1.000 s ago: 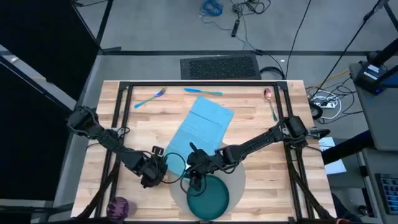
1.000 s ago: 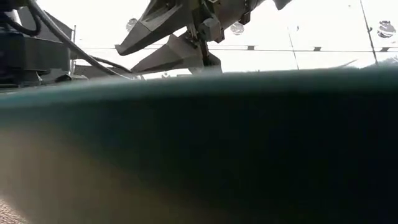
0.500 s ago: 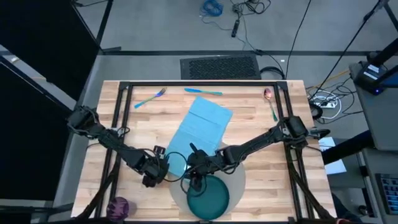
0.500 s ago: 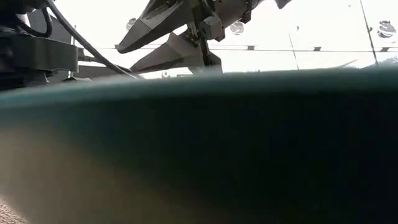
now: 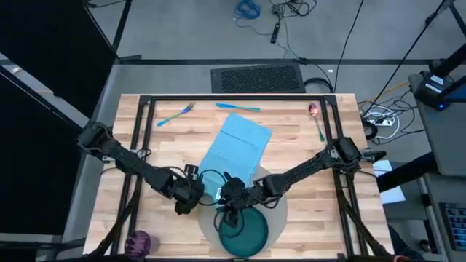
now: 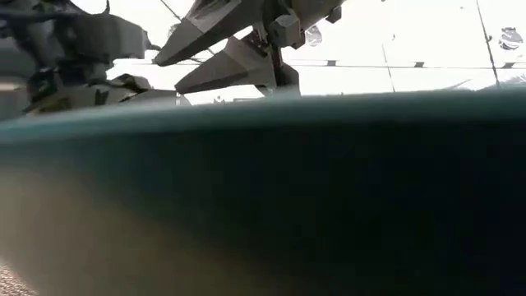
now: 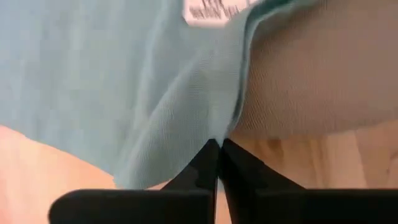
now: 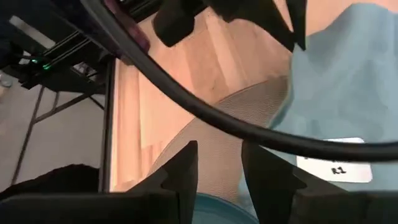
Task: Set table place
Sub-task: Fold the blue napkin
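The light blue napkin (image 5: 234, 155) lies slantwise across the middle of the surface (image 5: 291, 138), its near corner overlapping the grey mat (image 5: 277, 207) that sits at the near edge with the teal plate (image 5: 244, 231) on it. That overlap looks like the reason both arms crowd there: the cloth probably has to come off the mat to lie beside the plate. The left claw (image 7: 217, 152) is pinched shut on the napkin's corner. The right claw (image 8: 217, 165) hovers over the mat's edge with a narrow gap, holding nothing. The fork (image 5: 175, 114) and knife (image 5: 237, 107) wait along the far edge, the spoon (image 5: 316, 118) near the far right corner, the purple cup (image 5: 137, 241) at the near left corner.
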Controlling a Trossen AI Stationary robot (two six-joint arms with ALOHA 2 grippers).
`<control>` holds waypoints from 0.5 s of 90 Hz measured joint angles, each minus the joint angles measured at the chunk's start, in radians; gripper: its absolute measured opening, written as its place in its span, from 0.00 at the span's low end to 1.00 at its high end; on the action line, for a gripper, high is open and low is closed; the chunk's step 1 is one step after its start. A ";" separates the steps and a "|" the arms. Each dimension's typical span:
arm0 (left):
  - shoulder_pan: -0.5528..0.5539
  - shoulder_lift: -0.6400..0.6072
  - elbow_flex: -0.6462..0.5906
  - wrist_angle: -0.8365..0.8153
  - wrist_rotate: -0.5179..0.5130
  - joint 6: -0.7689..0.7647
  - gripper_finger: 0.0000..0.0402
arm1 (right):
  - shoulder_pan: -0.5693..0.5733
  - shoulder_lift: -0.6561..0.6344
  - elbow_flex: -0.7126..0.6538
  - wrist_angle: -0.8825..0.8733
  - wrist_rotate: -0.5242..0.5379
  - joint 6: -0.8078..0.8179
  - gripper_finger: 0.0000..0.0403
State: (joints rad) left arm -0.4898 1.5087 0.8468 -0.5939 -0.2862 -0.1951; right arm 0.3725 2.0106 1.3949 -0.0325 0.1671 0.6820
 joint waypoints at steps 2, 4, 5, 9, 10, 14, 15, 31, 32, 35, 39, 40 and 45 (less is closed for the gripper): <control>0.002 -0.002 0.001 -0.006 0.000 0.000 0.00 | 0.002 0.000 0.000 -0.001 0.010 -0.001 0.27; 0.004 -0.002 0.004 -0.013 0.001 0.001 0.00 | 0.003 0.000 0.000 -0.001 0.017 -0.003 0.27; 0.006 -0.002 0.006 -0.018 0.001 0.001 0.00 | 0.003 0.000 0.000 -0.001 0.020 -0.004 0.27; 0.013 -0.003 0.012 -0.025 0.002 0.004 0.00 | 0.003 0.000 0.000 -0.001 0.025 -0.009 0.27; 0.014 -0.003 0.014 -0.025 0.002 0.007 0.00 | 0.003 0.000 0.000 -0.001 0.026 -0.010 0.27; 0.020 -0.003 0.022 -0.028 0.001 0.019 0.00 | 0.004 0.000 0.000 -0.003 0.039 -0.012 0.27; 0.021 -0.003 0.023 -0.029 0.001 0.019 0.00 | 0.004 0.000 0.000 -0.005 0.042 -0.013 0.27; 0.030 -0.004 0.047 -0.052 -0.001 0.027 0.00 | 0.004 0.000 0.000 -0.059 0.051 -0.010 0.27; 0.031 -0.004 0.048 -0.054 -0.002 0.027 0.00 | 0.005 0.000 0.000 -0.061 0.052 -0.009 0.27; 0.032 -0.005 0.048 -0.061 -0.003 0.026 0.00 | 0.007 0.000 0.000 -0.067 0.052 -0.008 0.27; 0.033 -0.009 0.048 -0.081 -0.005 0.023 0.00 | 0.009 0.000 0.000 -0.071 0.052 -0.006 0.27; 0.034 -0.010 0.048 -0.087 -0.005 0.022 0.00 | 0.010 0.000 0.000 -0.073 0.051 -0.006 0.27; 0.038 -0.016 0.048 -0.112 -0.008 0.019 0.00 | 0.016 0.000 0.000 -0.083 0.052 0.000 0.27</control>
State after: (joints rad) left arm -0.4514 1.4929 0.8944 -0.7056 -0.2945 -0.1765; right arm 0.3889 2.0106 1.3949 -0.1155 0.2188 0.6817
